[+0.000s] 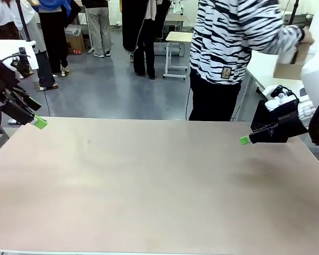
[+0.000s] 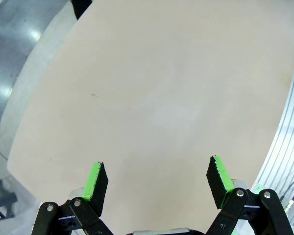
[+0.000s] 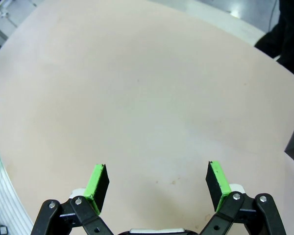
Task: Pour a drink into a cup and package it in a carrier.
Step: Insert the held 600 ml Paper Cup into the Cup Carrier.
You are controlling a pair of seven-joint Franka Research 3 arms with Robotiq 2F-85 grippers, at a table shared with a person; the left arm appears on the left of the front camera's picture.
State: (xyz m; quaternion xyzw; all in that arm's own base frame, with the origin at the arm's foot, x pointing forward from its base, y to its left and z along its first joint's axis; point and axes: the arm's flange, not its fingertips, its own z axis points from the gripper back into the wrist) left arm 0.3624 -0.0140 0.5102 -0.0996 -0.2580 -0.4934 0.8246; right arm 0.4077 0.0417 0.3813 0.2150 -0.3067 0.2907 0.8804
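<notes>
Left claw [image 2: 157, 176] and right claw [image 3: 157, 180] both spread apart, gripping nothing — poised above opposite ends of beige tabletop [image 1: 159, 186]. Tan cardboard carrier [image 1: 295, 62] (partly hidden) in person's hand [image 1: 307, 36], beyond far right corner.

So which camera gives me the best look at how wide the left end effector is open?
The left wrist view: the left end effector shows both green pads wide apart above the bare beige table. The front view shows it side-on at the table's left edge, so the gap can't be read.
</notes>
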